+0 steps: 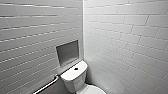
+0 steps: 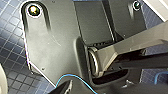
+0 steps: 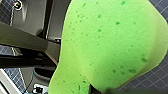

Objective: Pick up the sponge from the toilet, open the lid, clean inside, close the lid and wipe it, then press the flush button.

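Note:
The white toilet (image 1: 75,77) stands in the corner of the tiled walls, low in the head view. Its boxy tank carries the dark round flush button (image 1: 76,68) in the middle of its top. A curved white part of the seat or lid (image 1: 94,90) shows at the bottom edge; whether it is up or down I cannot tell. The bright green sponge (image 3: 110,45) looms large and close in the right wrist view, with my right gripper (image 3: 98,90) shut on its edge above the dark tiled floor. My left gripper stands open with nothing in it.
A grey recessed niche (image 1: 67,52) sits in the left wall above the tank. A metal grab bar (image 1: 46,86) runs along that wall beside the toilet. White tiled walls close in on both sides. Dark blue floor tiles (image 2: 12,62) lie under the left arm.

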